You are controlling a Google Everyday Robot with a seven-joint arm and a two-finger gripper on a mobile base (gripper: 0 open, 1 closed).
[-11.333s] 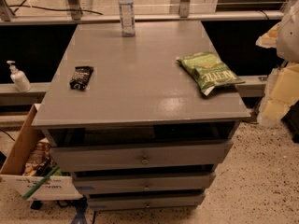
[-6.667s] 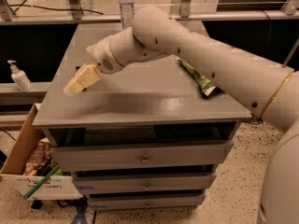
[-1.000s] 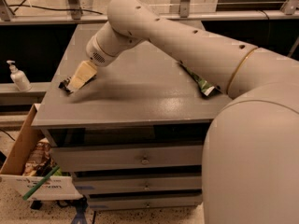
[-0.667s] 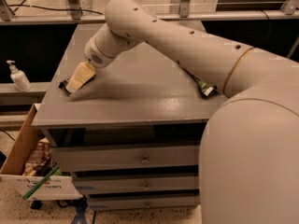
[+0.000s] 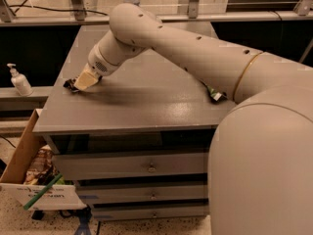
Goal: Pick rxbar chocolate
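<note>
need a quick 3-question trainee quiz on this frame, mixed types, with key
1. Multiple choice: where is the gripper? A) at the black snack bar, near the left edge of the cabinet top; B) at its right edge; C) at its far edge.
2. True or false: the chip bag lies at the left edge.
3. Short answer: what stands on the ledge left of the cabinet?
Key: 1 A. 2 False: it lies at the right, partly hidden by the arm. 3 The pump bottle.
</note>
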